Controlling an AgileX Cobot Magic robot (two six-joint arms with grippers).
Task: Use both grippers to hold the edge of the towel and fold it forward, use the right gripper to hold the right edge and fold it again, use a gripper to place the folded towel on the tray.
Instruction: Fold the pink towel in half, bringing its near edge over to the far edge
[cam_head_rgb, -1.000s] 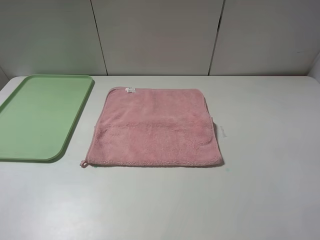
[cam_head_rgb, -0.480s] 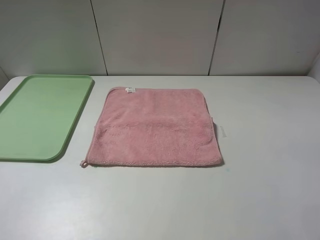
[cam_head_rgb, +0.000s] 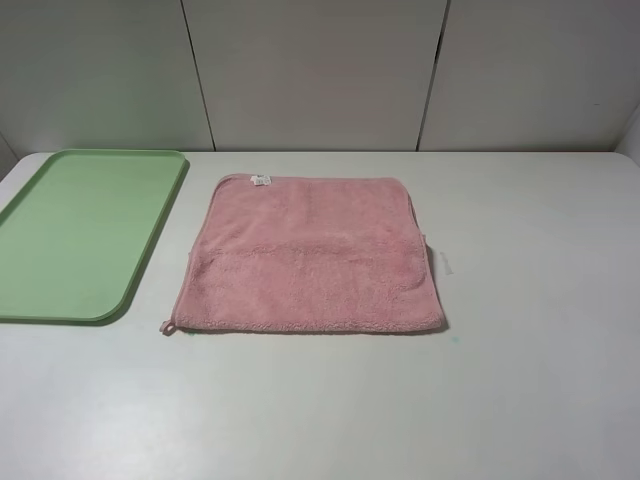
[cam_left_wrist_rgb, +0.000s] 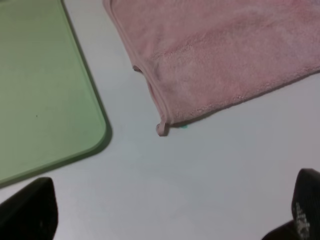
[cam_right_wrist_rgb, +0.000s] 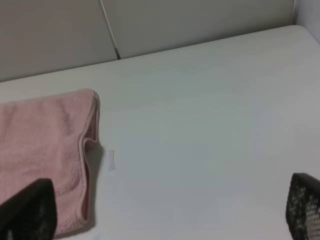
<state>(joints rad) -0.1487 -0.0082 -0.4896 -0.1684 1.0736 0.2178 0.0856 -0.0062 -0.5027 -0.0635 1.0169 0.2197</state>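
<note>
Nothing has shifted: towel (cam_head_rgb: 310, 255) flat beside tray (cam_head_rgb: 80, 235), left gripper (cam_left_wrist_rgb: 165, 215) and right gripper (cam_right_wrist_rgb: 165, 212) wide open, empty; folding apparently not begun.

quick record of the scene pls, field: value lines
towel: flat on table, nothing gripping it
tray: left of towel, apart from it
left gripper: jaws open, empty, high above table, short of towel
right gripper: jaws open, empty, high above table, short of towel
progress: towel not yet on tray
</note>
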